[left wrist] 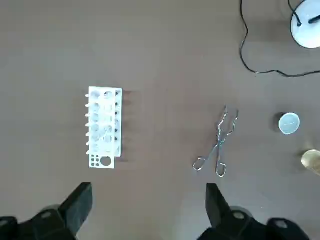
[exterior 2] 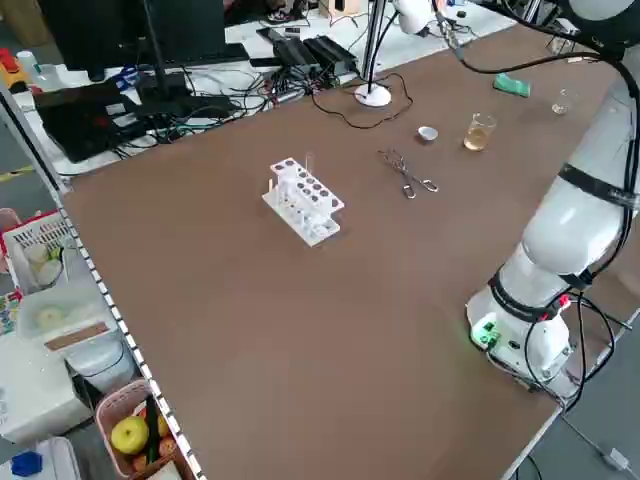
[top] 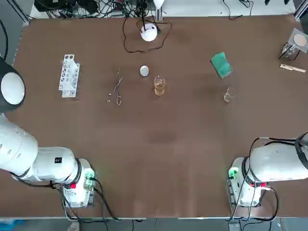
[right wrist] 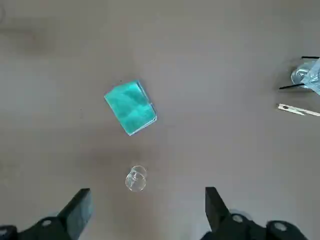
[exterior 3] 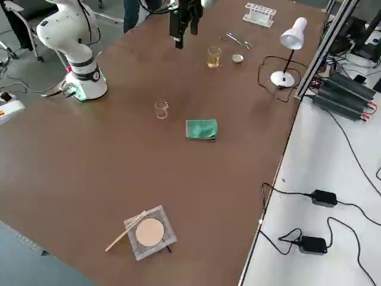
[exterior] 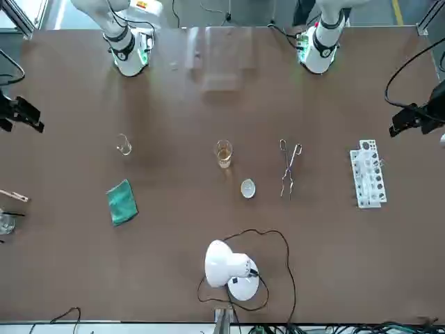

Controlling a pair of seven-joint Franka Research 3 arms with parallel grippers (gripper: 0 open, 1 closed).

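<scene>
My left gripper (left wrist: 147, 195) hangs open high over the table's left part, holding nothing. Below it lie a white test-tube rack (left wrist: 104, 127) and metal tongs (left wrist: 217, 145). My right gripper (right wrist: 147, 196) is also open and empty, high over the right part. Under it are a folded green cloth (right wrist: 130, 107) and a small empty glass beaker (right wrist: 135, 178). Near the table's middle stand a beaker of amber liquid (top: 159, 85) and a small round white dish (top: 144, 71).
A white desk lamp (top: 149, 32) with a looped black cable stands at the far edge. At the far right corner lie a wire gauze with a round disc (top: 298, 42) and a wooden stick (top: 292, 68). Both arm bases sit at the near edge.
</scene>
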